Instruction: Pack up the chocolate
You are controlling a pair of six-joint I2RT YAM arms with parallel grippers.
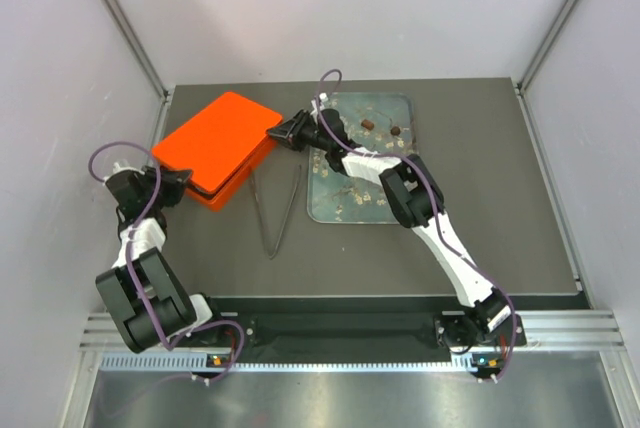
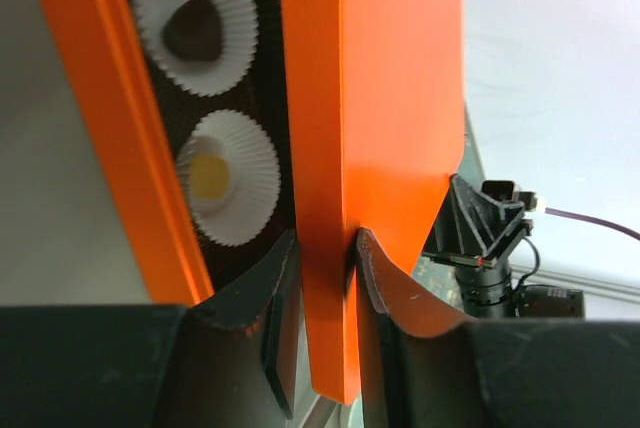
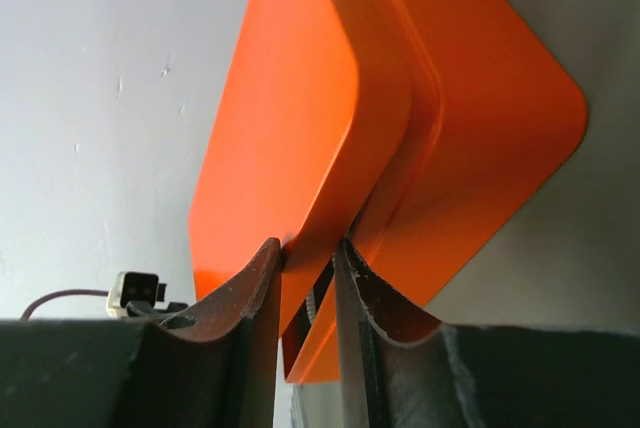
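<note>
Four chocolates in sight: two packed, two waiting out on the surface.

Inside the orange box (image 2: 112, 98), a dark brown chocolate (image 2: 192, 30), rounded with a blunt peak, sat in a white fluted paper cup (image 2: 240, 8). In the next cup (image 2: 255, 198), just beside it, lay a pale cream-yellow chocolate (image 2: 210, 176), squarish and straight-sided. Out on the far end of the glassy tray (image 1: 345, 208), two small brown chocolates (image 1: 368, 125) rested loose and uncupped, side by side but apart, the left one slightly redder. From above they were too small to make out their shape.
</note>
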